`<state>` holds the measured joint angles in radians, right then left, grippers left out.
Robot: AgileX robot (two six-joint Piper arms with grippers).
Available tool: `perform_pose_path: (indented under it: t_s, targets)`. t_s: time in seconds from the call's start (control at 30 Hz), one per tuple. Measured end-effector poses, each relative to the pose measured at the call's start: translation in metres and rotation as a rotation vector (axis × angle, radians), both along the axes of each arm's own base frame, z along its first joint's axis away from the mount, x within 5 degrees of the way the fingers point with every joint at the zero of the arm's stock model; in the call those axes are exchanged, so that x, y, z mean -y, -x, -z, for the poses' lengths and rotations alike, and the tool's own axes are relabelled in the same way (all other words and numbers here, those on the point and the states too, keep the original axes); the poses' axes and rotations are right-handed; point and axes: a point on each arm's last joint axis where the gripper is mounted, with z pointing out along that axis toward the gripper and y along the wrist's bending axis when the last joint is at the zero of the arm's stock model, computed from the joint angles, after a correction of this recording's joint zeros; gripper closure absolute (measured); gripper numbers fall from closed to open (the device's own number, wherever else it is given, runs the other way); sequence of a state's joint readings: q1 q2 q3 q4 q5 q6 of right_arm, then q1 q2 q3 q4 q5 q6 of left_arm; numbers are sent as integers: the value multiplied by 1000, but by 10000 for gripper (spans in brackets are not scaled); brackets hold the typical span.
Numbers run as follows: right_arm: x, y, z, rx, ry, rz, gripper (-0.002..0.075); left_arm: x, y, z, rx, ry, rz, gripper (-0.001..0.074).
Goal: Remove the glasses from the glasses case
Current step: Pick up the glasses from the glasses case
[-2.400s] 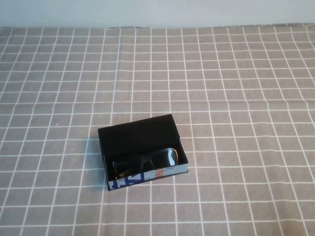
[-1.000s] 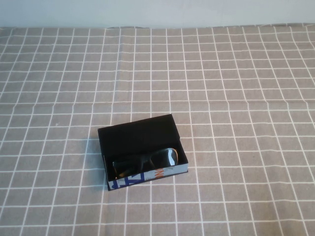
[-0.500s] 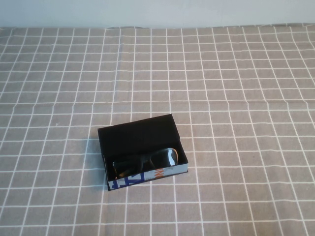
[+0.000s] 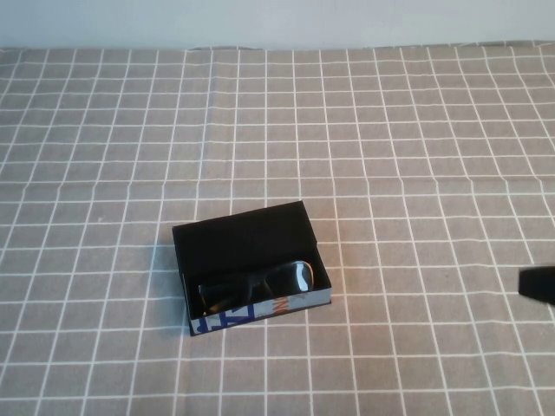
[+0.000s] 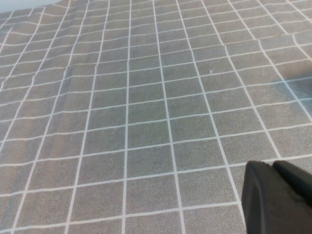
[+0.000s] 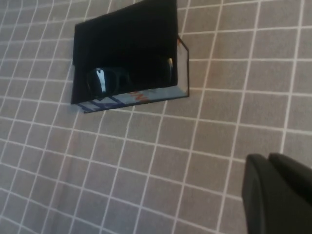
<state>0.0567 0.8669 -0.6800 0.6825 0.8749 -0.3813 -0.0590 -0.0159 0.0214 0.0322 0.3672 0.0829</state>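
The glasses case (image 4: 260, 310) lies open on the checked cloth, a little left of the middle, its pale printed side toward me. The black glasses (image 4: 256, 284) lie inside along its near wall. My right gripper (image 4: 538, 284) just shows at the right edge, well right of the case; in the right wrist view its fingers (image 6: 269, 158) sit together, empty, with the case (image 6: 131, 97) and glasses (image 6: 117, 80) ahead of it. My left gripper (image 5: 274, 168) shows only in the left wrist view, shut and empty over bare cloth.
A grey cloth with a white grid (image 4: 390, 156) covers the whole table up to the pale back wall. It has slight creases at the far left.
A dark tip of my right gripper has come into the high view at the right edge. The case and glasses have not moved.
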Motion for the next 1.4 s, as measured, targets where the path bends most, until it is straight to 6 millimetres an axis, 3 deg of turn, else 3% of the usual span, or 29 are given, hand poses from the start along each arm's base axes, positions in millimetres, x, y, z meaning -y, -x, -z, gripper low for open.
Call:
perform_pose_path:
  t_s: [0.17,0.37,0.6,0.87,1.03,1.13,1.3,1.4]
  targets:
    - [-14,-42,-18,7,62,-106,743,0,0,0,0,0,0,739]
    - [-60,-82,-28,35,157,-294,743,0,0,0,0,0,0,739]
    - [-132,-123,-15,95,338,-623,743,0,0,0,0,0,0,739]
    - [-194,-148,7,177,545,-985,738,0,0,0,0,0,0,740]
    - [-221,-161,20,269,626,-1210,665,0,0,0,0,0,0,739]
    - [-234,-170,32,310,661,-1328,580,0,0,0,0,0,0,739]
    - [-247,-181,50,326,717,-1416,452,0,0,0,0,0,0,739]
    - [-251,-185,63,311,731,-1450,427,0,0,0,0,0,0,739]
